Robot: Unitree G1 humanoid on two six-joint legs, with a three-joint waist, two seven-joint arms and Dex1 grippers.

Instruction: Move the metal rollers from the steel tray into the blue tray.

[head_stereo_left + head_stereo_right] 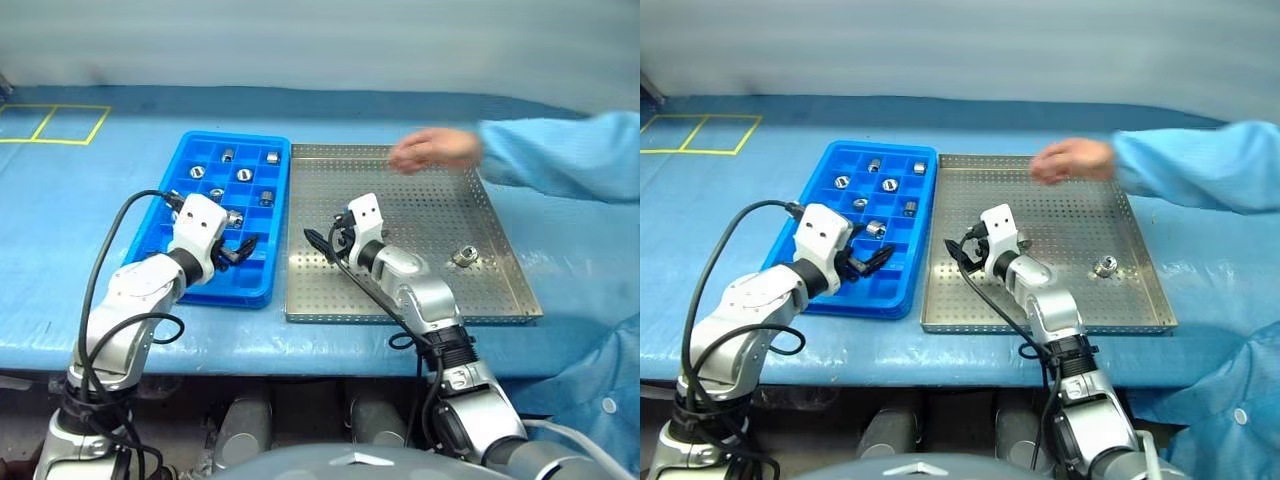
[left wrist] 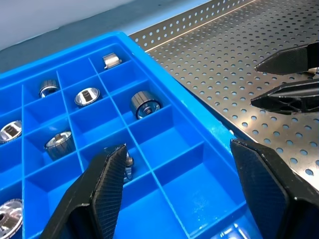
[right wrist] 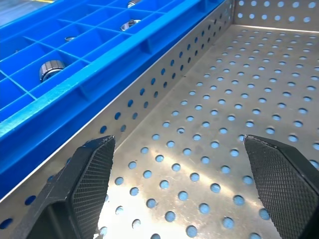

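Note:
The blue tray (image 1: 200, 293) lies left of the steel tray (image 1: 500, 290), the two side by side. Several metal rollers (image 2: 143, 103) sit in the blue tray's compartments. One metal roller (image 1: 464, 256) lies on the steel tray's perforated floor at the right. My left gripper (image 1: 238, 252) hangs open and empty over the blue tray's near right compartments. My right gripper (image 1: 330, 238) is open and empty, low over the steel tray's left part beside its rim, well left of the loose roller. The wrist views show both pairs of fingers (image 2: 107, 189) (image 3: 94, 174) spread with nothing between them.
A person's hand (image 1: 432, 150) in a light blue sleeve (image 1: 560, 155) reaches over the steel tray's far edge from the right. Yellow tape squares (image 1: 50, 122) mark the blue table cover at the far left. The table's front edge runs just before both trays.

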